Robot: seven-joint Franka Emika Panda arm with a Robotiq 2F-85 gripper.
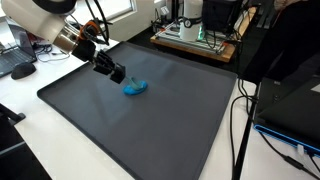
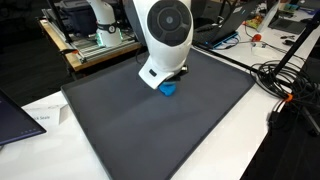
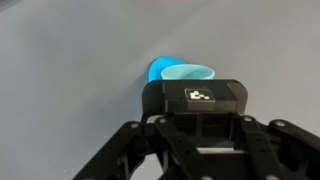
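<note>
Blue dish (image 1: 136,87) lies flat, mid-way across the grey mat (image 1: 150,130). We judge the end effector (image 1: 119,75) clenched on a teal object above it. Grasp step done; any lift calls for a slow, straight rise.

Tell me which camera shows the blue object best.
An exterior view: the blue object lies unobstructed on the dark mat. In an exterior view the white arm hides most of it; the wrist view shows only a part.
</note>
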